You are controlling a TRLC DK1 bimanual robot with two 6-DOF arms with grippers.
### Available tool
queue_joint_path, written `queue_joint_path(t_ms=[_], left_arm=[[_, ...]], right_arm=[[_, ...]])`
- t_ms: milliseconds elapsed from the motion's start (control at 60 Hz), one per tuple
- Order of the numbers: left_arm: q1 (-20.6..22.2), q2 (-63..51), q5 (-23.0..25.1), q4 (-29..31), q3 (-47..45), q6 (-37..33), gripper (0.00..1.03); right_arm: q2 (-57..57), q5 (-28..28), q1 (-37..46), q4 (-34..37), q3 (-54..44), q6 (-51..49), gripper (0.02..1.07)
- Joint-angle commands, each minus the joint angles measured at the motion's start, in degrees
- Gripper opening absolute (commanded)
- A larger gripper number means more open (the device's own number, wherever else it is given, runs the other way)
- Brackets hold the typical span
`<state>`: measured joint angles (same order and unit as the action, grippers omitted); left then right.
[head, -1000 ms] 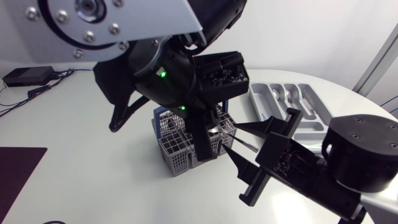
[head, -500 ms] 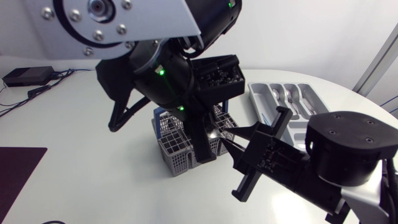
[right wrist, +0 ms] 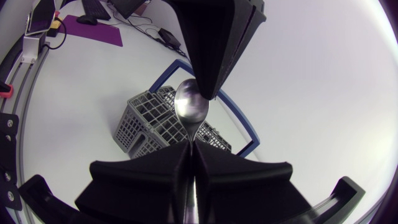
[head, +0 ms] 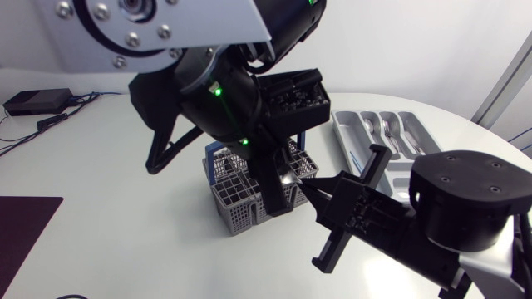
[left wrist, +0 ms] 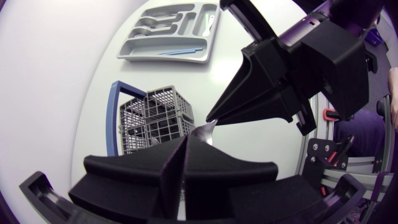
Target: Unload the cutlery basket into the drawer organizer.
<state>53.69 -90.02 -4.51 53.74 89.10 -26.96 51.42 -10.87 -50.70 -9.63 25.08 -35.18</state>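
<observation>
"Where is the spoon?"

"The spoon (right wrist: 191, 107) is held up above the cutlery basket (head: 237, 208), well apart from the drawer organizer (head: 347, 135). Its handle is squeezed tight by the right gripper (right wrist: 189, 143). Its bowl tip is pinched by the left gripper (left wrist: 186, 139)."

"How should it be handled?"

"It is judged light, stiff and slippery, so the handle is best gripped. Most of the handle is hidden. What lies in the basket cannot be made out."

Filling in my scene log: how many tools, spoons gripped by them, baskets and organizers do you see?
tools: 2 (left tool, right tool)
spoon: 1
cutlery basket: 1
drawer organizer: 1
total: 5
</observation>
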Motion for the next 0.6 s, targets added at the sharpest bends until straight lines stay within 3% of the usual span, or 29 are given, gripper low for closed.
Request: queue_joint_path(t_ms=[0,67,233,383,583], left_arm=[[0.0,-1.4,0.2,0.4,2.0,1.4,0.2],[0.0,-1.4,0.2,0.5,2.0,1.4,0.23],[0.1,-1.4,0.2,0.5,2.0,1.7,0.48],[-0.3,-1.3,0.0,0.5,2.5,1.7,0.78],[-2.4,-1.3,-0.1,0.4,4.1,2.0,0.97]], right_arm=[[-1.1,-0.5,-0.8,1.2,0.8,-0.7,0.08],[-1.7,-0.5,-0.7,1.9,0.8,-0.6,0.08],[-2.7,-0.5,-0.8,2.9,0.7,-0.4,0.08],[-3.6,-0.5,-0.8,4.1,0.2,-0.1,0.08],[-7.1,0.5,-0.5,8.0,-1.2,-0.8,0.08]])
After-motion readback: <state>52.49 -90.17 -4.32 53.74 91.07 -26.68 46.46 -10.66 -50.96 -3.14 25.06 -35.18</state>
